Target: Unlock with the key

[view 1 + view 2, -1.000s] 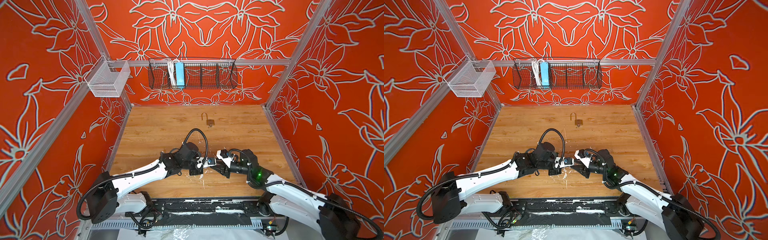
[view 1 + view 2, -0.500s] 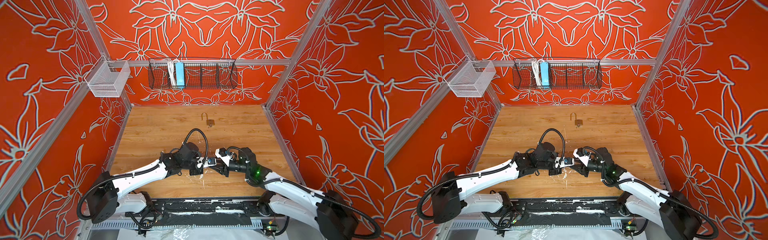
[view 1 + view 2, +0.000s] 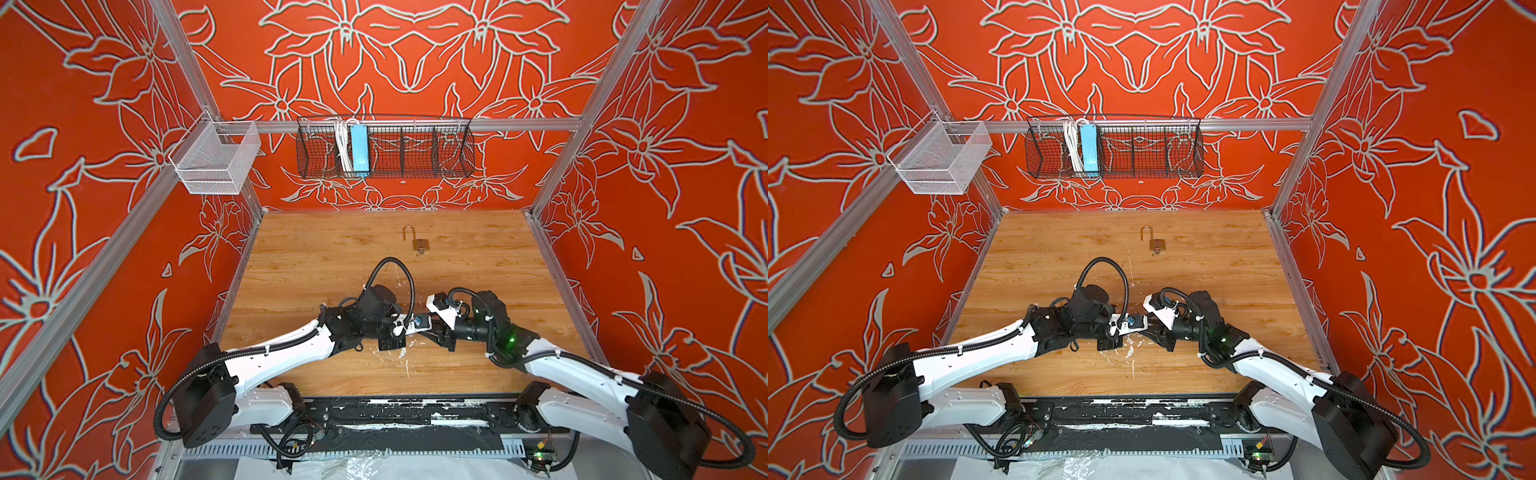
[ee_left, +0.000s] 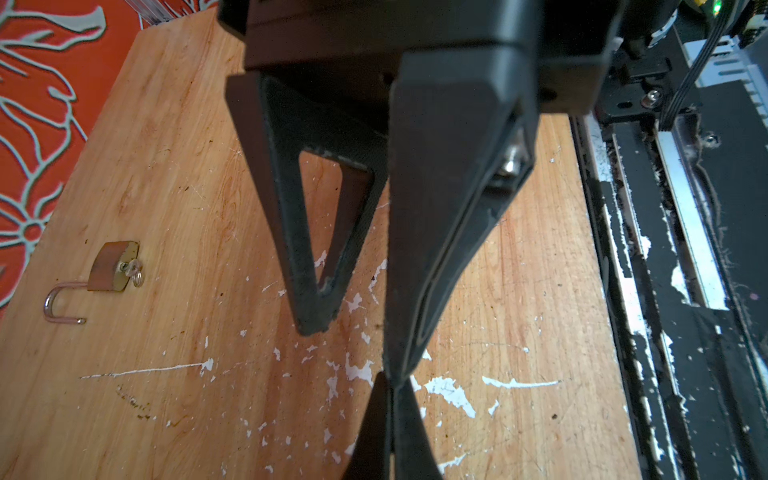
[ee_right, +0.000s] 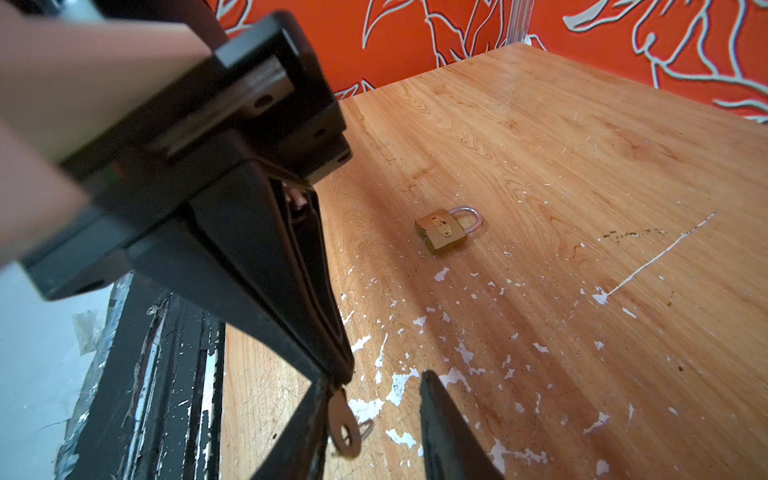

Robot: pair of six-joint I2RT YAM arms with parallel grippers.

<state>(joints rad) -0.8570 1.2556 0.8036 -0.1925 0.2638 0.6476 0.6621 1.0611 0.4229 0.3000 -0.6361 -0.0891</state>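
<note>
Both top views are bright and evenly lit, with only faint, soft shadows under the robot arms (image 3: 282, 353) on the wooden table (image 3: 457, 266). The pattern on the wall (image 3: 415, 62) shows colour fringing toward the frame edges. In the right wrist view a pale, heavily blurred shape fills the near corner, while the padlock (image 5: 446, 230) looks fairly sharp. In the left wrist view the closest black parts are soft, and straight lines bend at the edges.

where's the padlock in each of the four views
In a top view: the padlock lies in the far half of the wooden table, about mid-width.
In a top view: the same place.
Left wrist: on bare wood near the orange wall, shackle open.
Right wrist: on open wood past the chipped white patch.
Shared landmark: the chipped white patch on the table, nearer the front edge than the padlock.
</note>
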